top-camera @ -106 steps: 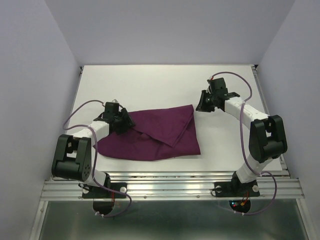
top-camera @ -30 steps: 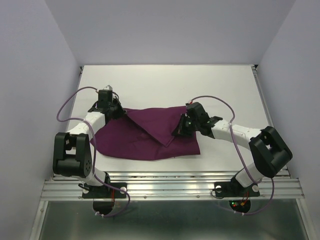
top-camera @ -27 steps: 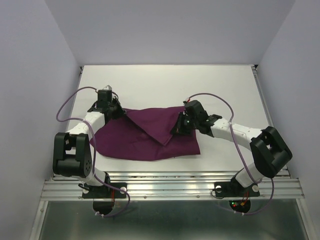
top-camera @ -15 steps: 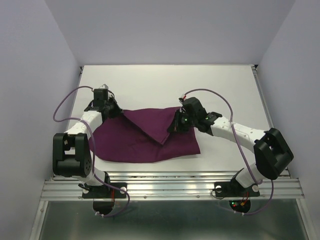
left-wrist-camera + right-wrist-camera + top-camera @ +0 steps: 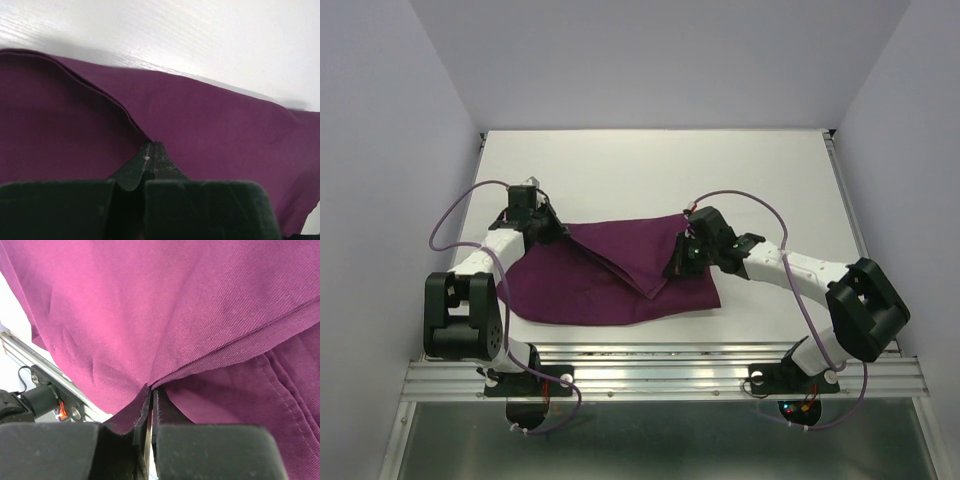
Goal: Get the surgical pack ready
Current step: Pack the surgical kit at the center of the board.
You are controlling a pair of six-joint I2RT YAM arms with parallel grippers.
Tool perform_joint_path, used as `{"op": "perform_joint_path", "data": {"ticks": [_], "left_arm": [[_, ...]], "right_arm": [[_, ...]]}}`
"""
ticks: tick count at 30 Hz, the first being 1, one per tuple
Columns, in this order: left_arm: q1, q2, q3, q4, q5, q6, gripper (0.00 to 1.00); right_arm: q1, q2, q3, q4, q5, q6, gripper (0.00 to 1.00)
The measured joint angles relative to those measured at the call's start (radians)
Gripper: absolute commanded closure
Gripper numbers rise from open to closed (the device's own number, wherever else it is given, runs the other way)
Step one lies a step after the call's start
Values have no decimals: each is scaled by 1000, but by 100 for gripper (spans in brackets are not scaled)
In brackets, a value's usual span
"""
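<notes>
Pale lilac walls [image 5: 390, 150] close in a white desk [image 5: 650, 175], and the dark-purple cloth [image 5: 580, 290] lies on its near half, between the two arms. The cloth's long axis runs left to right, roughly parallel to the metal rail [image 5: 660, 375] at the desk's near edge. Its right end is squared off, while its left end is rounder. On top, a triangular flap is folded over. The flap's broad side lies along the cloth's far edge, and its tip points toward the near edge, ending right of the cloth's middle.

The left hand [image 5: 550, 227] sits at the cloth's far-left corner. In the left wrist view its fingertips [image 5: 148, 156] are pressed together with a raised ridge of the cloth caught between them, and the fabric spreads away on both sides.

The right hand [image 5: 677, 262] reaches in from the right and rests on the flap's right slanted edge. In the right wrist view its fingers [image 5: 145, 405] are closed tight on a layered fold of the cloth, and the rail shows beyond the fabric at lower left.
</notes>
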Motion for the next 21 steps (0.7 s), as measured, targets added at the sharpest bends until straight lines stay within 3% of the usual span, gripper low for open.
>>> {"op": "perform_joint_path", "data": {"ticks": [1,4,5,7,8,11,15,21], "left_arm": [[0,-2,-10,-1,0,-2,100],[0,-3,-34,-1,0,-5,75],[0,-3,-38,-3,1,-9,60],[0,-3,-41,-6,-2,-14,54],[0,-6,-42,-9,-3,-13,48],[1,-20,-42,-15,-2,-14,41],[0,-76,-39,-35,-3,-15,41],[-8,-136,-5,-43,4,-18,50]], "right_arm": [[0,0,-5,0,2,0,99],[0,0,-18,1,3,0,94],[0,0,-21,1,3,-1,92],[0,0,-24,1,3,0,82],[0,0,-26,0,4,0,67],[0,0,-26,-14,17,-5,56],[2,-6,-24,-76,79,-20,52],[3,-68,62,-233,241,-79,49]]}}
